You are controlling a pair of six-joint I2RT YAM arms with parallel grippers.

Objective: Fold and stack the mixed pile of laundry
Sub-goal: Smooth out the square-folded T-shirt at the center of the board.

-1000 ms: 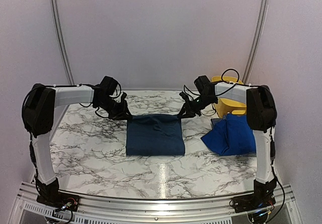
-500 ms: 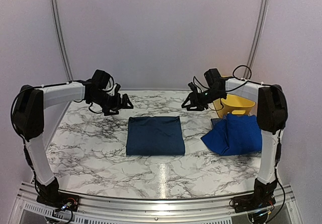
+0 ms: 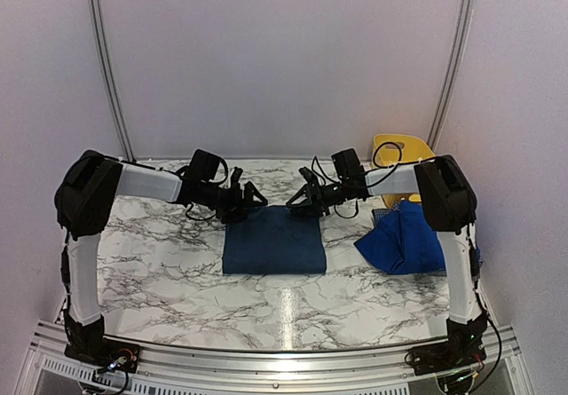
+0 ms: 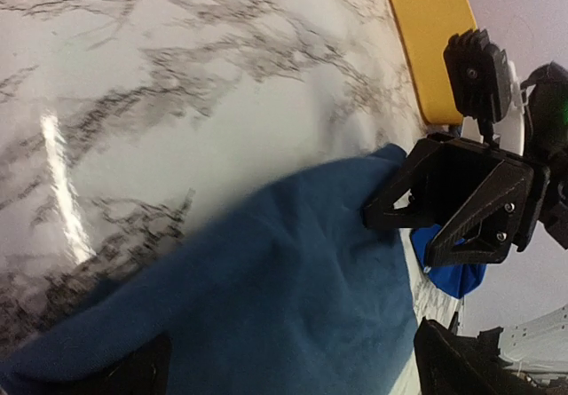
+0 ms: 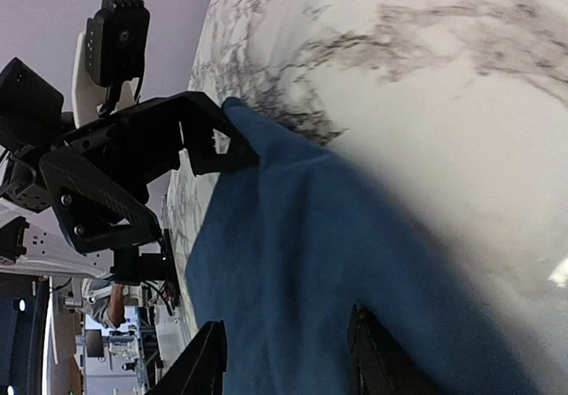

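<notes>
A dark denim-blue garment point(image 3: 273, 240) lies folded into a neat square at the middle of the marble table point(image 3: 169, 262). My left gripper point(image 3: 251, 198) hovers open at its far left corner, and my right gripper point(image 3: 302, 201) hovers open at its far right corner. In the left wrist view the dark cloth point(image 4: 284, 297) spreads below the wide-apart left gripper point(image 4: 297, 377), with nothing held. In the right wrist view the same cloth point(image 5: 311, 262) lies under the right gripper point(image 5: 288, 359). A bright royal-blue garment point(image 3: 408, 244) lies crumpled at the right, with a bit of checked shirt point(image 3: 383, 213) beside it.
A yellow tub point(image 3: 397, 146) stands at the back right, behind the royal-blue garment. Each wrist view shows the other gripper across the cloth's far edge, a short gap away. Pale walls close in the table at the back and sides.
Both grippers let go of the garment's far corners, opened and lifted outward. They have since swung back in, low over the far edge and closer together.
</notes>
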